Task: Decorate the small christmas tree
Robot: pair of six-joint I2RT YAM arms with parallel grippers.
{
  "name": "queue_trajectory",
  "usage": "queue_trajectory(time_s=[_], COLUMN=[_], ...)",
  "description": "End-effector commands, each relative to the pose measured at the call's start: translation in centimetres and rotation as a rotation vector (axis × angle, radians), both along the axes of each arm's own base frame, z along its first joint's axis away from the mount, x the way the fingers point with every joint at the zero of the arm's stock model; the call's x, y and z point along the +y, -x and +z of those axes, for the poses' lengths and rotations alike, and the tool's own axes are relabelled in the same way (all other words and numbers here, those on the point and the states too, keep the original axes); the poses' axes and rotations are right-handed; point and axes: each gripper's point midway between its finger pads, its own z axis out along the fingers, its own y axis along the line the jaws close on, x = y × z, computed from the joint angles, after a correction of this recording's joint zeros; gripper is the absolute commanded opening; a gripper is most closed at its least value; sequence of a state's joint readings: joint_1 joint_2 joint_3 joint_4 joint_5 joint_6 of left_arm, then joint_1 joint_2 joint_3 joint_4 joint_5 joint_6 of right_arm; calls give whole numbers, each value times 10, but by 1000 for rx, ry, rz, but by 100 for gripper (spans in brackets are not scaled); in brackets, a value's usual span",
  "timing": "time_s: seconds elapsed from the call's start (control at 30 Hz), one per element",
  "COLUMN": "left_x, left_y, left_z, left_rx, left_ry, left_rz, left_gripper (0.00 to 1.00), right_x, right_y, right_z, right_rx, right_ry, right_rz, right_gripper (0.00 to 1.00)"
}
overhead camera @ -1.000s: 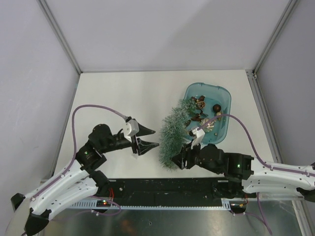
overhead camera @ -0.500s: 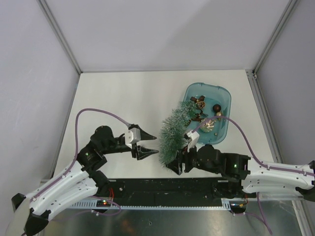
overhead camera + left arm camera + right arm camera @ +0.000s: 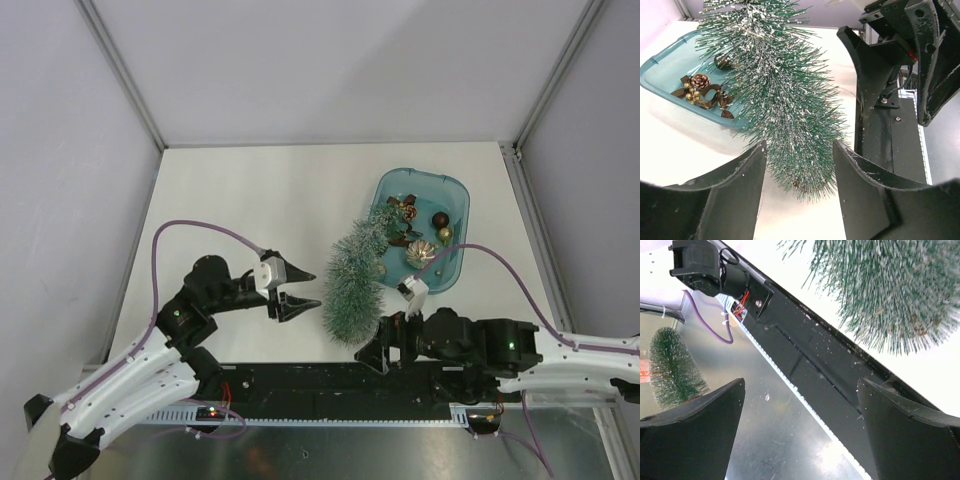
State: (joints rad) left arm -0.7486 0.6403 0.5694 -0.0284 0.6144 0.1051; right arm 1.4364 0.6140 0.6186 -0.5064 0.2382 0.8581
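The small christmas tree (image 3: pixel 354 287) lies on the white table, its tip over the near-left rim of the blue tray (image 3: pixel 455 200). It also shows in the left wrist view (image 3: pixel 782 100) and the right wrist view (image 3: pixel 890 285). My left gripper (image 3: pixel 302 288) is open and empty, just left of the tree's lower half, and the tree's wide end sits ahead of the open jaws (image 3: pixel 800 170). My right gripper (image 3: pixel 372 357) is open and empty at the table's near edge, just right of the tree's base, over the black rail (image 3: pixel 800 410).
The tray holds small gold and brown ornaments (image 3: pixel 418 250), with a pine cone piece (image 3: pixel 701 81) among them. The black rail (image 3: pixel 300 385) and a metal plate (image 3: pixel 790 440) run along the near edge. The right arm (image 3: pixel 890 60) stands close beside the tree.
My right gripper has backed off the tree's base toward the near edge, open and empty. The tree's base has shifted slightly. My left gripper has barely moved.
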Motion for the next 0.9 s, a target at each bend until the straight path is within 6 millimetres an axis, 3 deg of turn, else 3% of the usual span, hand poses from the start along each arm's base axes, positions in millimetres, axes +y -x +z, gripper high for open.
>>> queue_trajectory(time_s=[0.0, 0.2, 0.33, 0.47, 0.57, 0.67, 0.87], left_x=[3, 4, 5, 7, 10, 12, 17], left_y=[-4, -5, -7, -12, -18, -21, -31], left_z=[4, 4, 5, 7, 10, 11, 8], left_rx=[-13, -10, -17, -18, -21, -26, -15], left_ry=[14, 20, 22, 26, 31, 33, 31], left_rz=[24, 30, 46, 77, 108, 125, 184], left_gripper=[60, 61, 62, 65, 65, 66, 67], right_x=[-12, -4, -20, -43, -55, -54, -39], right_y=[4, 6, -11, -30, -39, -40, -36], right_z=[-13, -19, 9, 48, 53, 44, 11], right_rx=[54, 20, -45, -109, -141, -166, -185], right_ry=[45, 104, 81, -7, -12, 41, 142], right_rz=[-69, -84, -166, -258, -296, -281, -234], right_gripper=[99, 99, 99, 90, 78, 62, 16])
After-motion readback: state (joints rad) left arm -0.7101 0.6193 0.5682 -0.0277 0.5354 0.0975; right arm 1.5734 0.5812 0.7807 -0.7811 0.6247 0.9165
